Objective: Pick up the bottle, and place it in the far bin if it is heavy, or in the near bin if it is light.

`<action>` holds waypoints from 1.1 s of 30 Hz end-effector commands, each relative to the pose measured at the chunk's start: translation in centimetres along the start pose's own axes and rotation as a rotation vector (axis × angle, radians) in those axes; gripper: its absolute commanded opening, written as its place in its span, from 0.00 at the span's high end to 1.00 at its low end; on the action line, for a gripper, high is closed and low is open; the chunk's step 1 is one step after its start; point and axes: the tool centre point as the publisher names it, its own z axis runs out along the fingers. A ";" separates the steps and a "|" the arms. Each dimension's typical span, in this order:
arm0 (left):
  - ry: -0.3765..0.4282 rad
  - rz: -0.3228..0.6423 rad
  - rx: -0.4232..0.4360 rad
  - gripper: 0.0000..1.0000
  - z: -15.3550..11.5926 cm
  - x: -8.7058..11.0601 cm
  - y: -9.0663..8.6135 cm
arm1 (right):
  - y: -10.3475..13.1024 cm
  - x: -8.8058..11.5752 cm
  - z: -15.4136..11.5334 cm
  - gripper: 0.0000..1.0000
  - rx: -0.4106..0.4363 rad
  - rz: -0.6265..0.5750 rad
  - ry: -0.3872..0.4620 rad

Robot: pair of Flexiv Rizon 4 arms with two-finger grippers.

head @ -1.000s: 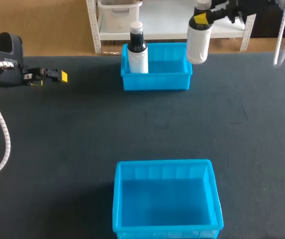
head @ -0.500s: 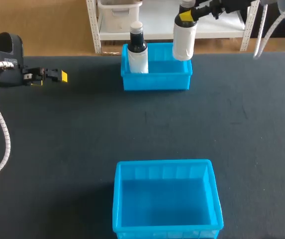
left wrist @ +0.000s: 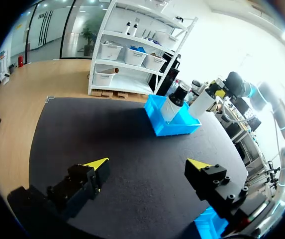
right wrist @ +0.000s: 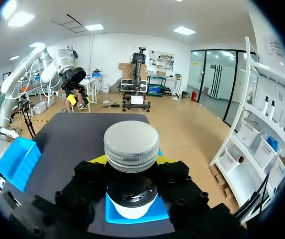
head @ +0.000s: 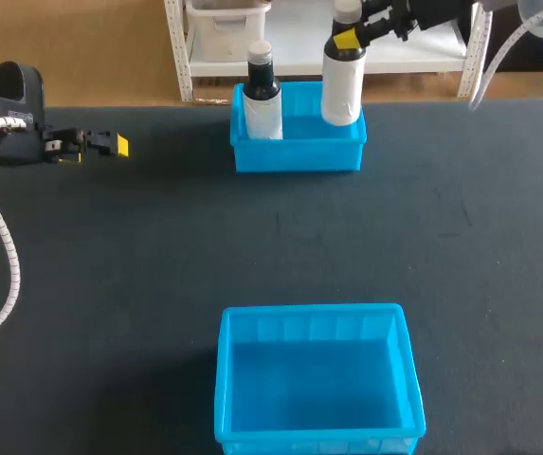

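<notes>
A white bottle [head: 342, 87] with a pale cap hangs upright in the right half of the far blue bin [head: 299, 154]. My right gripper [head: 345, 40] is shut on its neck. Its base is level with the bin's walls; whether it touches the floor I cannot tell. In the right wrist view the cap [right wrist: 131, 145] stands between the yellow fingertips of the right gripper [right wrist: 131, 162], with the far bin [right wrist: 149, 213] below. My left gripper [head: 110, 144] lies at the table's far left, open and empty. The left wrist view shows the left gripper [left wrist: 147, 167] pointing toward the far bin [left wrist: 177, 127].
A second bottle [head: 262, 100] with a dark neck and white label stands in the far bin's left corner, close beside the held one. The near blue bin [head: 314, 438] sits empty at the table's front edge. A white cable [head: 1, 237] trails along the left side.
My right arm has carried the white bottle leftward and down, from beyond the far bin's right end into its right half. The left arm has stayed still.
</notes>
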 end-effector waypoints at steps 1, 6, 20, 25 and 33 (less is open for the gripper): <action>0.000 0.000 0.000 0.00 0.0 0.0 0.0 | -0.2 0.3 0.3 1.00 -0.011 0.007 -0.010; 0.000 0.000 0.000 0.00 0.0 0.0 0.0 | -0.1 0.7 0.9 1.00 -0.023 0.015 -0.014; 0.000 0.000 0.000 0.00 0.0 0.0 0.0 | 0.0 2.0 1.8 1.00 -0.034 0.040 -0.007; 0.000 0.000 0.000 0.00 0.0 0.0 0.0 | -0.2 2.5 2.3 1.00 -0.035 0.047 -0.003; 0.000 0.000 0.000 0.00 0.0 0.0 0.0 | -0.7 3.0 3.0 1.00 -0.040 0.055 0.001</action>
